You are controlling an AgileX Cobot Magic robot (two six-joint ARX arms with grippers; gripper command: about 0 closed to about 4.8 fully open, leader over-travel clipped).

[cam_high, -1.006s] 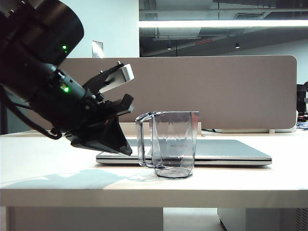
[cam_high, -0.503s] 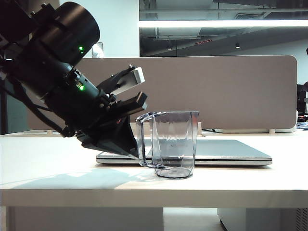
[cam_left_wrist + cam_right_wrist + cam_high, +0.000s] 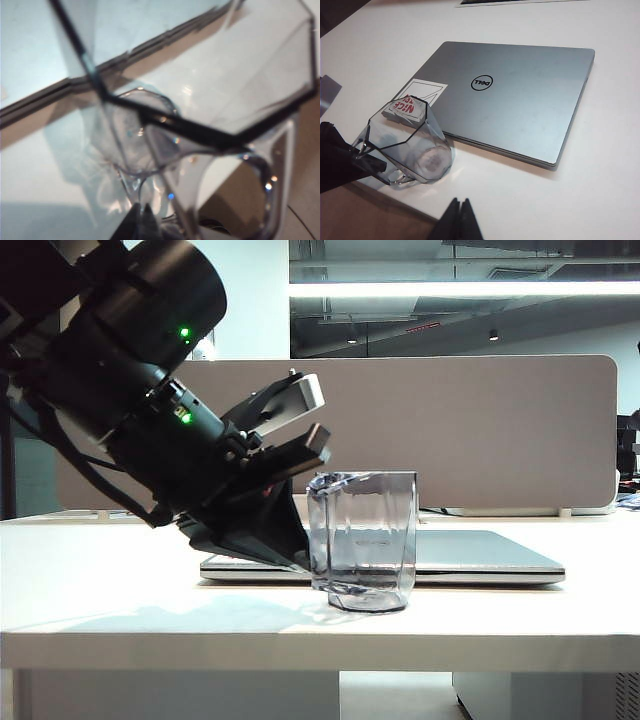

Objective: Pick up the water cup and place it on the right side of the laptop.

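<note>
White table (image 3: 120, 610), left pincer (image 3: 310, 505) touching water cup (image 3: 365, 540)

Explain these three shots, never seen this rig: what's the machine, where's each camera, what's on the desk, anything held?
It is a two-armed robot with a two-finger gripper on each arm. One picture comes from a camera beside the white table; the other two from cameras on the wrists. On the table lie a closed slim silver-grey laptop and a transparent grey-blue faceted plastic cup standing in front of it. The left gripper, jaws shut, is at the cup's handle side; whether it touches the cup is unclear. The right gripper is shut and empty, above the table well to the right of the cup.
</note>
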